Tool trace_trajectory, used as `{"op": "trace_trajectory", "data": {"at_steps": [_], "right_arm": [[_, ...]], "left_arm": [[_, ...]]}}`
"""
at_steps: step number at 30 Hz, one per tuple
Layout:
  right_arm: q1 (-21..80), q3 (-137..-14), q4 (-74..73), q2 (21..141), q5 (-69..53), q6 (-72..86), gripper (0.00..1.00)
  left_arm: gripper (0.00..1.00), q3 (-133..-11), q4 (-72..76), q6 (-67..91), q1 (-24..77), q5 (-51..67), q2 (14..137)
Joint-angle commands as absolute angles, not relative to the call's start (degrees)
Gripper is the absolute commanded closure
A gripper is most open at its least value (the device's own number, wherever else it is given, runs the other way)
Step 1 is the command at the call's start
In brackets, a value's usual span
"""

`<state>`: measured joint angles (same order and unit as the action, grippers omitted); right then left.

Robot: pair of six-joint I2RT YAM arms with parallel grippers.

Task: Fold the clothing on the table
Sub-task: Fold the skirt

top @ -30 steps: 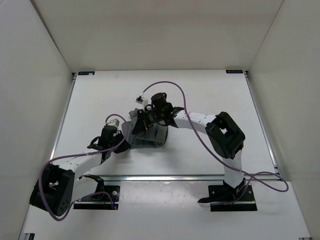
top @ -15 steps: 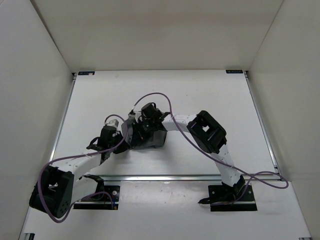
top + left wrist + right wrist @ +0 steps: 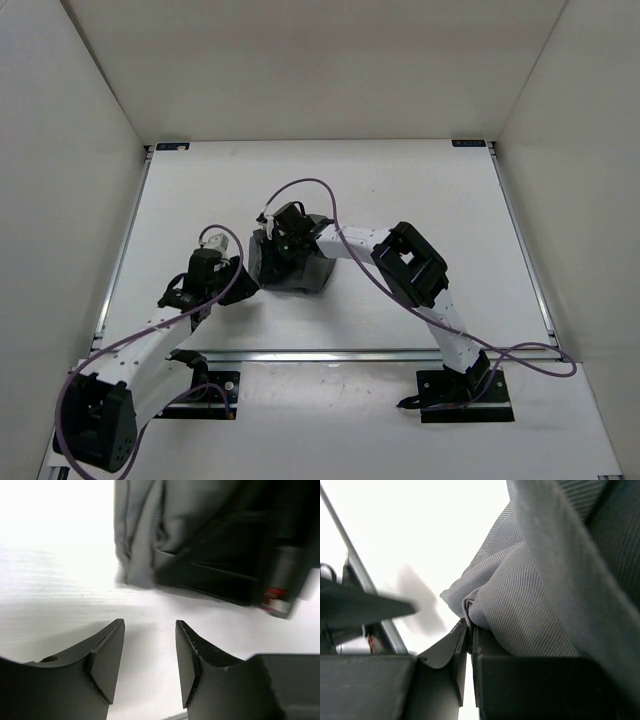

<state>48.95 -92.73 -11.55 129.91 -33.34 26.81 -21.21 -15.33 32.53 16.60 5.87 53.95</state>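
On the white surface (image 3: 420,190) lies one grey garment (image 3: 300,276); two pairs of jaws: left released (empty, beside it), right clenched on its fold.

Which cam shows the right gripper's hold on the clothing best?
Right wrist: right gripper shut on a fold of clothing at its tips. Top view: wrist covers the grip. Left wrist: cloth edge and gripper body only.

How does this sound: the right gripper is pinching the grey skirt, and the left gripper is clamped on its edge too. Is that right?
Not quite. The left gripper is not clamped on the skirt: in the left wrist view its jaws stand open over bare table, short of the fabric. The right gripper is indeed pinching the skirt.
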Motion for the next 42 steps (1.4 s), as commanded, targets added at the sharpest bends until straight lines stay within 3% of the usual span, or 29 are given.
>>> {"op": "trace_trajectory", "data": {"at_steps": [1,4,7,10,18,24,33,34,42], "right_arm": [[47.8,-93.3,-14.7,131.0,-22.6,28.0,1.00],[47.8,-93.9,-12.7,130.1,-25.2,26.9,0.88],[47.6,-93.5,-9.6,126.8,-28.1,24.4,0.52],[47.2,-84.2,-0.5,118.0,-29.2,23.0,0.43],[42.4,-68.0,9.8,95.3,-26.6,23.0,0.40],[38.9,-59.2,-1.7,86.6,-19.3,18.3,0.40],[36.5,-46.3,-0.4,77.3,-20.3,20.1,0.39],[36.0,-46.4,-0.4,76.2,-20.4,19.8,0.39],[34.6,-46.1,-0.9,75.8,-21.3,18.5,0.39]], "left_arm": [[0.44,-26.3,-21.5,31.9,15.8,6.9,48.4],[0.43,-27.9,-24.4,31.6,14.8,6.2,45.8],[0.44,-27.9,-25.7,31.6,13.7,5.5,43.8],[0.43,-28.3,-27.2,31.6,13.1,5.0,42.5],[0.46,-28.5,-26.6,31.6,14.0,5.8,43.0],[0.44,-33.6,-29.8,26.0,14.1,8.3,50.2],[0.27,-42.4,-33.7,17.7,15.6,13.9,57.0],[0.03,-43.4,-34.3,17.6,17.0,13.5,57.5],[0.01,-42.0,-31.7,16.0,18.9,12.1,54.8]]}}
